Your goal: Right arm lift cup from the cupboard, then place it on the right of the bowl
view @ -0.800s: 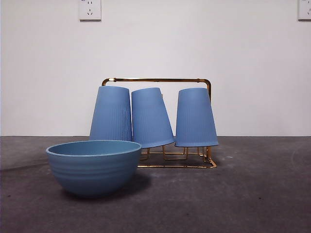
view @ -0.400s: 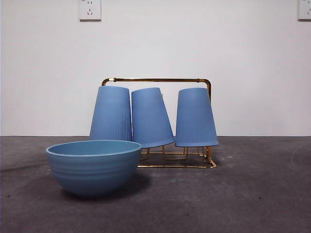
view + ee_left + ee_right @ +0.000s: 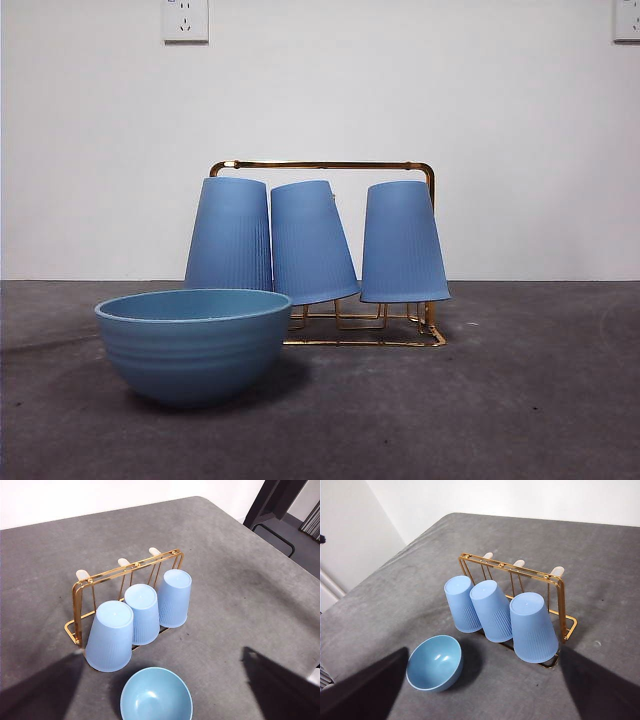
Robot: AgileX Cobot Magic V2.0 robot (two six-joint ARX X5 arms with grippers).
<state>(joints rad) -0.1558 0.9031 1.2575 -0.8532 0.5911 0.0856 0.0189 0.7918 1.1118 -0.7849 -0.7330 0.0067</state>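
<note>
Three blue ribbed cups hang upside down on the gold wire cupboard (image 3: 330,165): a left cup (image 3: 229,235), a middle cup (image 3: 311,240) and a right cup (image 3: 403,240). The blue bowl (image 3: 192,342) stands on the table in front of the left cup. No arm shows in the front view. The right wrist view looks down on the cupboard (image 3: 560,587), the cups (image 3: 532,626) and the bowl (image 3: 435,662); my right gripper (image 3: 485,649) is high above them, open and empty. My left gripper (image 3: 160,650) is also open and empty, high above the cupboard (image 3: 80,592) and the bowl (image 3: 156,695).
The grey table (image 3: 520,400) stretches to the right of the bowl and the cupboard. A white wall with two sockets (image 3: 185,20) stands behind. In the left wrist view a black frame (image 3: 272,505) stands beyond the table's far corner.
</note>
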